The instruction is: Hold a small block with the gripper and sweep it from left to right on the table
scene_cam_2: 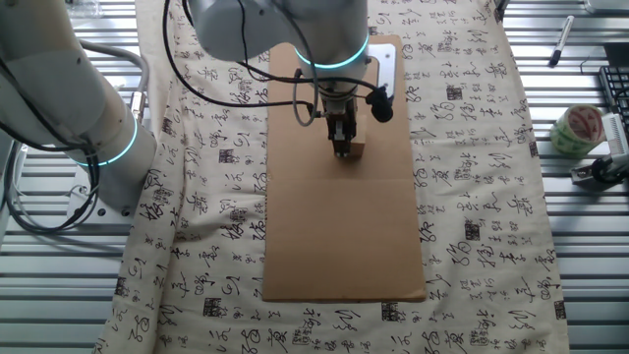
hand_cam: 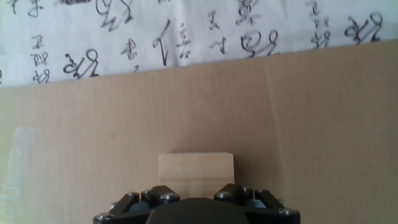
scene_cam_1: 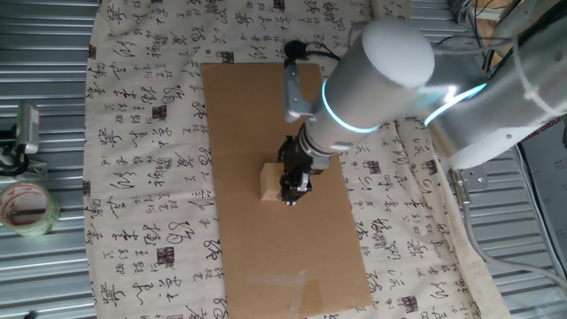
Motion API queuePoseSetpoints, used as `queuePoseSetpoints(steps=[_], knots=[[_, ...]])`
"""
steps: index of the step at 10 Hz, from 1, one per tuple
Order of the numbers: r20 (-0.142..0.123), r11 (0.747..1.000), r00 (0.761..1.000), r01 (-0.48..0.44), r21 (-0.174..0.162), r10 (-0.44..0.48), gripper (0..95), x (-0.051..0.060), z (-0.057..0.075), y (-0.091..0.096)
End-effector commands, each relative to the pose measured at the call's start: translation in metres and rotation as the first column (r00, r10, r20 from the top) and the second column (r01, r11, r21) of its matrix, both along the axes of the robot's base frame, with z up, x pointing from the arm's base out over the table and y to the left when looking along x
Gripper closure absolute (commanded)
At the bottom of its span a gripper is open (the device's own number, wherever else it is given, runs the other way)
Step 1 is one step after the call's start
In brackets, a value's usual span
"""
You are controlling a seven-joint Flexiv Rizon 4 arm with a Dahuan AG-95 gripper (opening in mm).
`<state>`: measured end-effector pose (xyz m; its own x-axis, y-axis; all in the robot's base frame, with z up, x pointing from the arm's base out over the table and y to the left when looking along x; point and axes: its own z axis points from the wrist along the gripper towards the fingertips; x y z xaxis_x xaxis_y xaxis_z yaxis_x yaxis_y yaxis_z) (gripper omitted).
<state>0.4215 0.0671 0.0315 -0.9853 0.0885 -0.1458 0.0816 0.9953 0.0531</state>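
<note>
The small block (scene_cam_1: 270,182) is a pale tan wooden cube standing on the brown cardboard sheet (scene_cam_1: 292,257) of the table, near the sheet's middle. My gripper (scene_cam_1: 293,190) comes down onto it and its narrow black fingers are partly open. In the other fixed view the block (scene_cam_2: 355,150) sticks out just right of the gripper (scene_cam_2: 342,147). In the hand view the block (hand_cam: 196,174) sits centred between the jaws of the gripper (hand_cam: 196,200); the fingertips themselves are hidden.
The cream calligraphy cloth (scene_cam_1: 151,133) surrounds the cardboard. A tape roll (scene_cam_1: 27,208) lies on the ribbed grey metal at the left, and it shows at the right in the other fixed view (scene_cam_2: 575,128). A pen (scene_cam_2: 560,41) lies beyond it.
</note>
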Motion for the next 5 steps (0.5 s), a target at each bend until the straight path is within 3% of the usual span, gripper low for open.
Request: queuePoseSetpoints(steps=[1, 2, 5], knots=[[-0.087, 0.992, 0.996, -0.012, -0.127, 0.000, 76.0, -0.0060, 0.0016, -0.0032], [-0.062, 0.993, 0.998, -0.014, -0.121, 0.007, 76.0, -0.0060, 0.0023, -0.0030], [-0.082, 0.995, 0.997, -0.011, -0.103, 0.003, 76.0, -0.0060, 0.0053, -0.0029]])
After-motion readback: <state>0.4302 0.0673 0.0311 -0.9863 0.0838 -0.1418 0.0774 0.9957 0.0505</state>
